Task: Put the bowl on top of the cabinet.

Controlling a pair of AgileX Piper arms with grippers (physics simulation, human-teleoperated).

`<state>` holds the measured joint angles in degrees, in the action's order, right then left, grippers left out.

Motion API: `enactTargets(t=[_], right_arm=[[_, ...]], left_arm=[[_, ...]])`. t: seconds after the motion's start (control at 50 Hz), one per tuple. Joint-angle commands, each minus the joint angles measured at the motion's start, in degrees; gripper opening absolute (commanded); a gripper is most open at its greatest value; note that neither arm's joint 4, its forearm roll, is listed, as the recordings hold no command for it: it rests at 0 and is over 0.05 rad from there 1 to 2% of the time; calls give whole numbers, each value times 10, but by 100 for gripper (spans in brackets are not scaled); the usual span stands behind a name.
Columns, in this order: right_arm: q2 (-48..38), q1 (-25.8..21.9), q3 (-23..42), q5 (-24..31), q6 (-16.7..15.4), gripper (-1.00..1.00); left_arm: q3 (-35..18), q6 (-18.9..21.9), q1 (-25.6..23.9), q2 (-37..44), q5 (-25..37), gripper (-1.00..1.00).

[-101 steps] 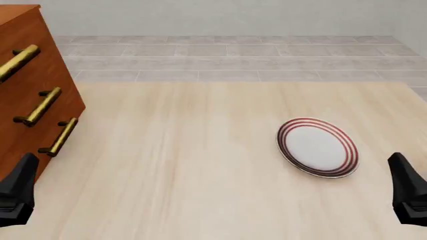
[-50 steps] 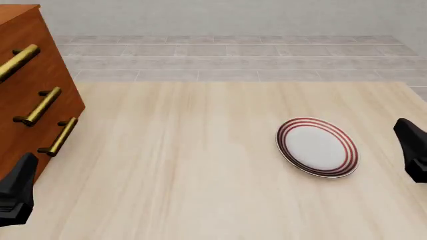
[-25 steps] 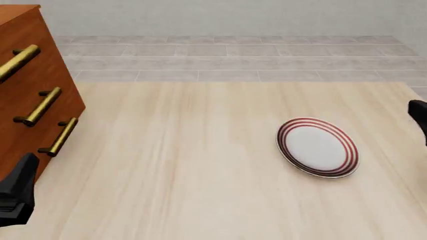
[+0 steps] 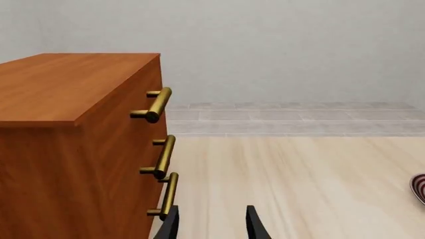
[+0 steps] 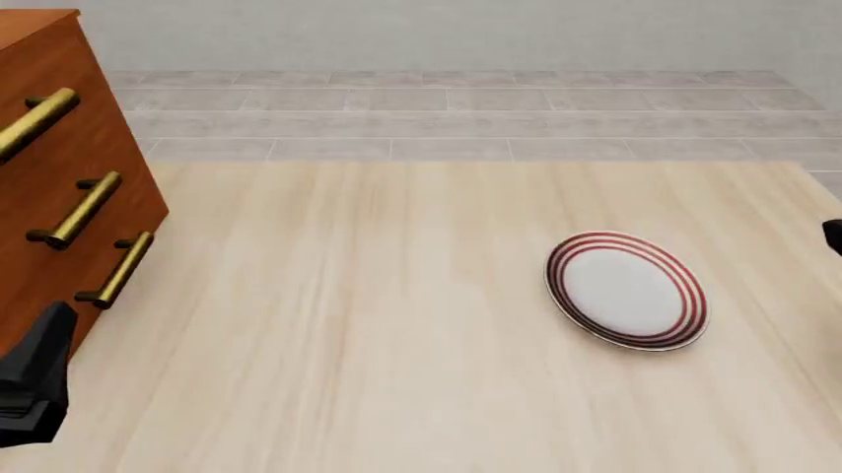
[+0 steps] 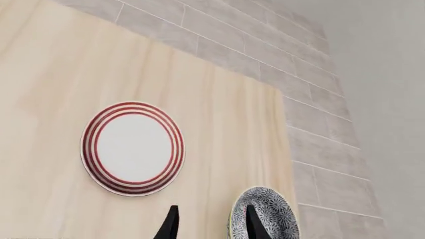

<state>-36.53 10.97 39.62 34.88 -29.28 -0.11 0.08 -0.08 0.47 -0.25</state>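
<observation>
bowl [image 6: 265, 215] sits at the surface [image 5: 394, 325] edge beside our released right claw [image 6: 208, 224], past the plate [image 5: 626, 290], while our left claw [image 4: 211, 224] hangs open just beside the cabinet [image 4: 73, 144] at the far left.

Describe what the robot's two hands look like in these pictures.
Both are plain black. The left hand and right hand each show two slim, tapering, blade-like fingers with smooth matte surfaces. No cables, markings or other colours are visible; the arms behind them are out of frame.
</observation>
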Motion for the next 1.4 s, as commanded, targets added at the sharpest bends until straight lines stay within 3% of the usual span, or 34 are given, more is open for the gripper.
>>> enactTargets(t=[0.02,0.3,0.86,1.4], right_arm=[[-35,32,-10,-14,-27,100],[-75,79,-47,-59,-48,100],[-155,119,-113,-156,-48,100],[-240,167,-128,-237,-61,100]], left_arm=[[0,0,0,-2,1,100],[0,0,0,-2,1,100],[0,0,0,-2,2,100],[0,0,0,-2,1,100]])
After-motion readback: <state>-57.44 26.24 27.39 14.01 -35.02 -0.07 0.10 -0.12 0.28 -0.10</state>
